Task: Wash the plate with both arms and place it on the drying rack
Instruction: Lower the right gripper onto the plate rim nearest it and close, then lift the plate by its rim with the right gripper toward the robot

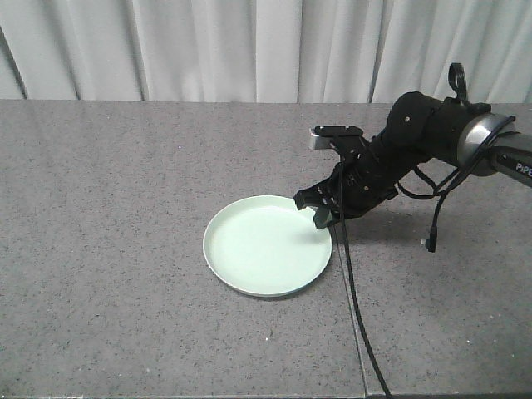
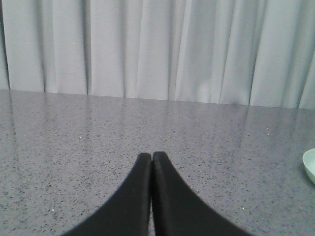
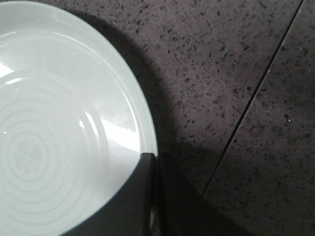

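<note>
As seen from the front, found plate (image 1: 266,245) flat on grey speckled counter (image 1: 100,249), just left of its seam (image 3: 256,93). Noted right gripper (image 1: 320,214) pinching plate's right rim, one finger inside, one outside. Logged left gripper (image 2: 151,156) with tips pressed together, nothing between.

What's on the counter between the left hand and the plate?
Nothing. In the left wrist view, only bare speckled grey counter runs from the shut left hand to the plate at the right edge.

Only a sliver of plate (image 2: 310,167) at left wrist view's edge
</note>
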